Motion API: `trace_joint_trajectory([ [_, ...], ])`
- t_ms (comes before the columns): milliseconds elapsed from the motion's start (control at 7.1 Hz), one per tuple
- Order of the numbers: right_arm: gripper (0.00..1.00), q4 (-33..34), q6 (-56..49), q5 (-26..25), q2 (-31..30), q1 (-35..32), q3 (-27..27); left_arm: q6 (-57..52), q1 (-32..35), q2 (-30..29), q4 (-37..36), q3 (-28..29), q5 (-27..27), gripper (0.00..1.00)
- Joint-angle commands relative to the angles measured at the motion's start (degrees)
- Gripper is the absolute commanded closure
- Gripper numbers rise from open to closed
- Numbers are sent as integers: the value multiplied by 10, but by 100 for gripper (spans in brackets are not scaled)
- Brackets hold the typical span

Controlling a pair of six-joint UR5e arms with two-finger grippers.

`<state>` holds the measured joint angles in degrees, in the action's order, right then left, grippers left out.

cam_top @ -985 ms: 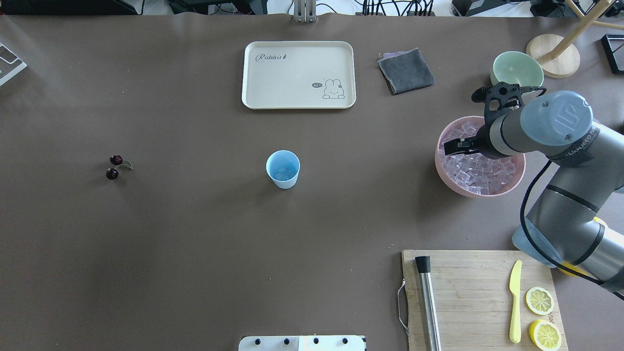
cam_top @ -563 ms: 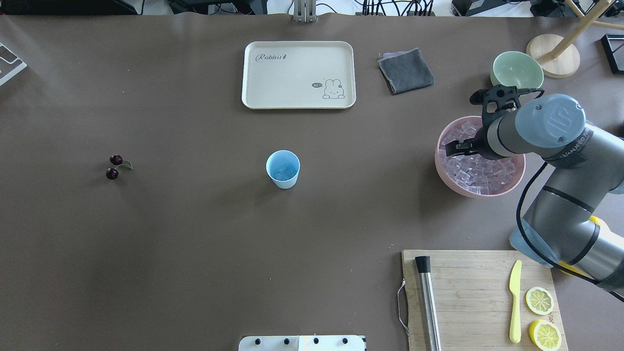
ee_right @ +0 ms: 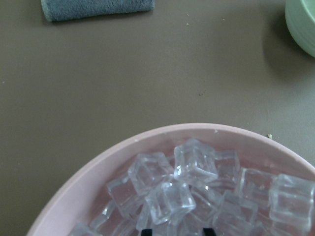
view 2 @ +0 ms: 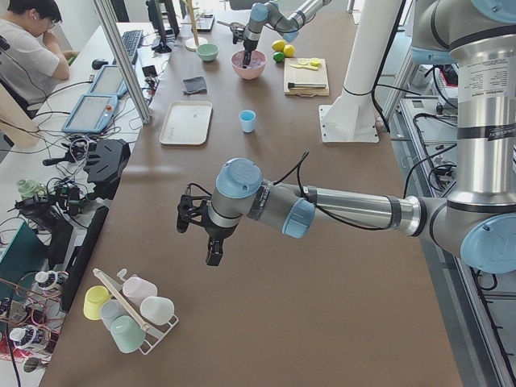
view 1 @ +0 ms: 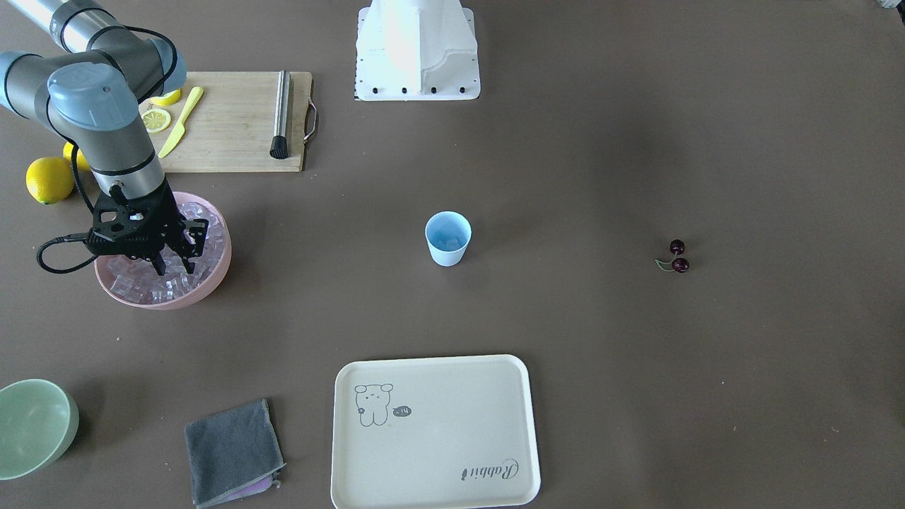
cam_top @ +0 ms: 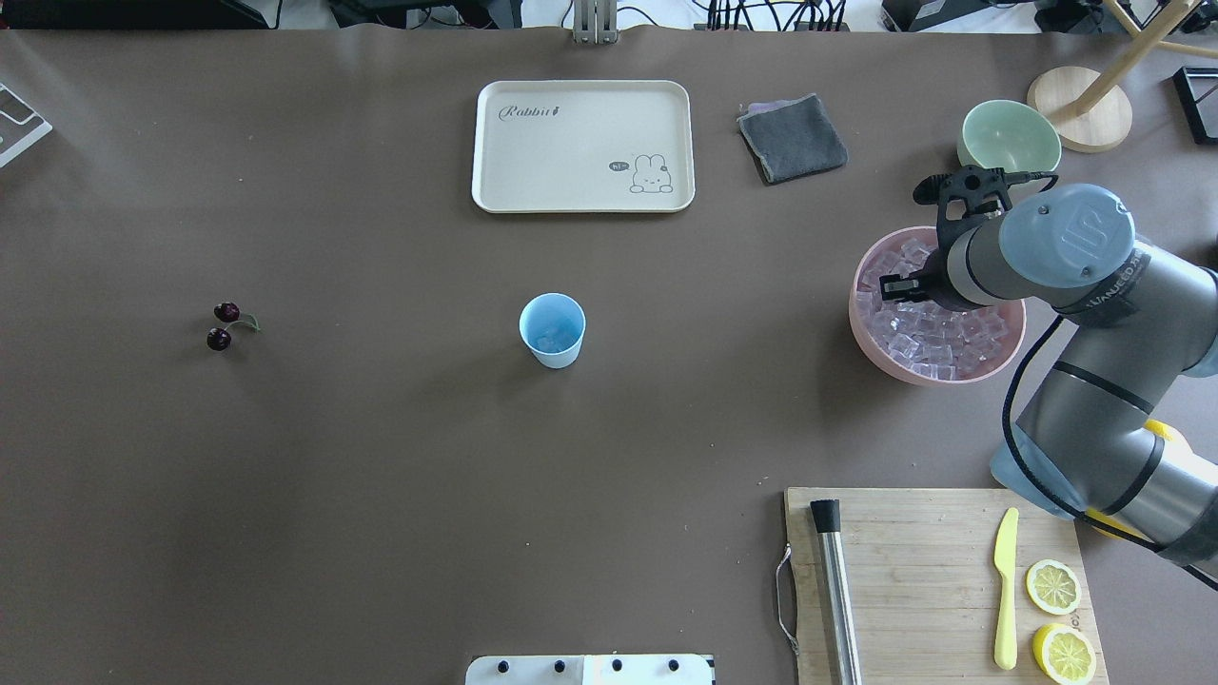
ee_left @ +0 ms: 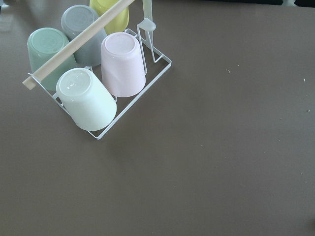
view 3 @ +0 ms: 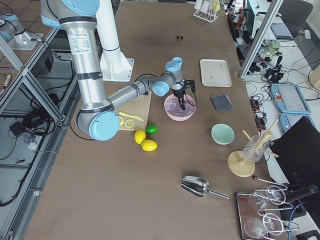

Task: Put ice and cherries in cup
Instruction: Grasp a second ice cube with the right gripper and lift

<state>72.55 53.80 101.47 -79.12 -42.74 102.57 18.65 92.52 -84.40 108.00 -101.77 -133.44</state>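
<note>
Ice (view 1: 131, 284) just beneath right tool (view 1: 173, 268)

The cup (cam_top: 552, 329) stands at table centre. The cherries (cam_top: 224, 325) lie well to its left. The tray (cam_top: 582, 145) lies beyond the cup, with the cloth (cam_top: 792, 138) to the tray's right and a second bowl (cam_top: 1009, 136) farther right. The ice (cam_top: 937, 338) sits in a bowl (cam_top: 871, 354) right of the cup. The cutting board (cam_top: 923, 571), near right, carries a knife (cam_top: 1005, 590) and lemon slices (cam_top: 1052, 587).
</note>
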Motion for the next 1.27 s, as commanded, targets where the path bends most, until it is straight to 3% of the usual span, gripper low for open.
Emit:
trace_joint_trajectory([
  [0, 100, 0, 0, 1, -3, -2, 4, 1, 0, 1, 0, -2, -1, 2],
  [563, 100, 2, -1, 16, -10, -23, 27, 2, 0, 1, 0, -6, -4, 2],
  [845, 100, 42, 0, 51, -4, -51, 73, 2, -1, -1, 0, -11, -5, 2],
  [1126, 100, 51, 8, 76, 57, -49, 79, 0, -1, -3, -1, -16, -5, 2],
])
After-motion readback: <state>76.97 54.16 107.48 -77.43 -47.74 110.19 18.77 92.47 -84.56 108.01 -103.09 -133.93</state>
